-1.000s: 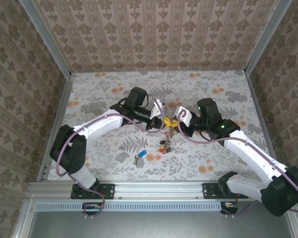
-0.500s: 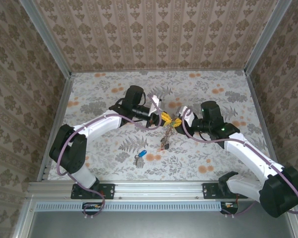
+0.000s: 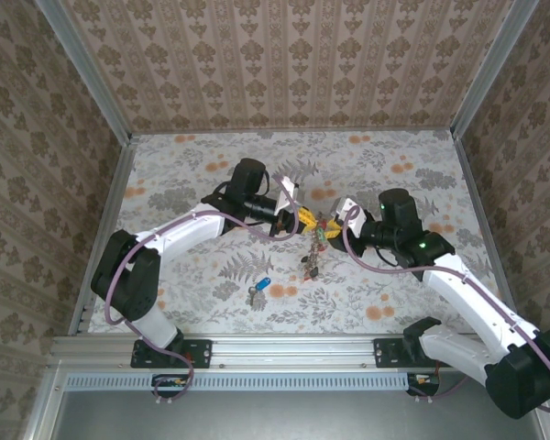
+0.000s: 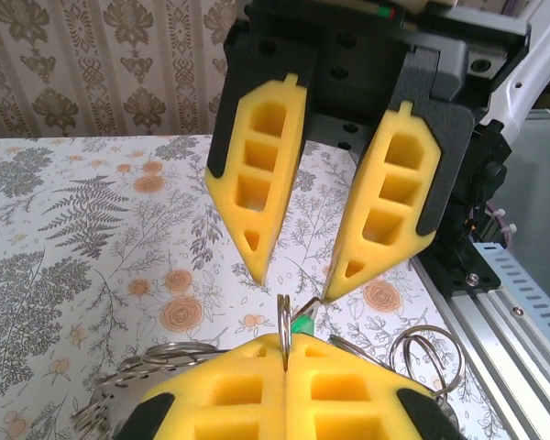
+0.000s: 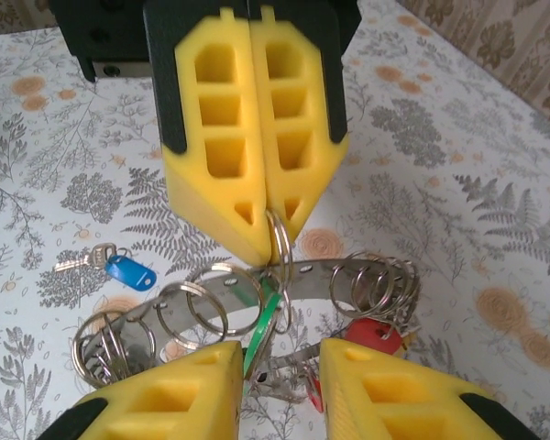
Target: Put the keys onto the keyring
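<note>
left tool [image 5: 273, 240]: clenched tight on one small split ring of the keyring [image 5: 323, 273], pads flat together. this pins the bundle up off the desk [image 3: 192, 174] so its loops hang open toward the other arm.
right tool [image 4: 296, 282]: released, jaws parted with nothing pinched. it faces the left tool tip to tip, close in front of the held ring.
keyring: mid-desk between the two tools, hanging from the left one. it is a curved metal band strung with many split rings, with a green tag [image 5: 266, 321] and a red head [image 5: 371, 335] dangling below. whether its lowest end touches the desk cannot be told.
blue-headed key [image 5: 126, 271]: flat on the desk toward the near edge, well apart from both tools and not on the ring.
step in hand: probably steadying and presenting the ring, one arm acting as a clamp while the other is free to work on it.
likely need: the free tool must work on the keyring.
risk: a thin ring held by its edge could twist or slip.
</note>
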### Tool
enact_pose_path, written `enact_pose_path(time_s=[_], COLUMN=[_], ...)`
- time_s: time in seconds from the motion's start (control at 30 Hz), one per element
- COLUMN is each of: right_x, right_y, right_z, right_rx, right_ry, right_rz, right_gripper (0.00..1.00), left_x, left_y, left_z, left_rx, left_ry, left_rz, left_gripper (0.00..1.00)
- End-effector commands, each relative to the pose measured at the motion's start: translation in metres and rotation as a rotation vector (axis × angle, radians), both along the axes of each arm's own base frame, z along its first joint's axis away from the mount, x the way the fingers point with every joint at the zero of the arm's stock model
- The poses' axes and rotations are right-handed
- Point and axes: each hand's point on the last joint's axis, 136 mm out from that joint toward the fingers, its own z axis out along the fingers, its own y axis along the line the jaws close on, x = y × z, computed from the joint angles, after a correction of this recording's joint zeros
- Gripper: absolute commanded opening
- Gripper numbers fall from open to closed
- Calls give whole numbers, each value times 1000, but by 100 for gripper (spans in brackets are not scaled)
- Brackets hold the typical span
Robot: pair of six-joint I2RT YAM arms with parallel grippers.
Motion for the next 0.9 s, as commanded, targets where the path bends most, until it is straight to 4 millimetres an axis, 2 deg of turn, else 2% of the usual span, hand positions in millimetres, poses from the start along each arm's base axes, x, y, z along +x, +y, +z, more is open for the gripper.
enact_pose_path(time_s=[0.0, 0.43, 0.8, 0.87], right_x=[2, 5, 9, 9], right_y=[7, 20, 23, 23], right_z=[28, 23, 18, 19], right_rx=[35, 22, 22, 26], right_ry=[-105, -97, -79, -79], right_rz=[44, 126, 132, 132], right_gripper=[29, 27, 9, 12], left_x=[-7, -11, -13, -13], left_y=[3, 2, 2, 1], left_z=[25, 26, 29, 29], left_rx=[-51, -52, -58, -59], left_ry=[-57, -56, -58, -57], left_rz=[-34, -45, -55, -55], left_gripper=[0, 0, 0, 0])
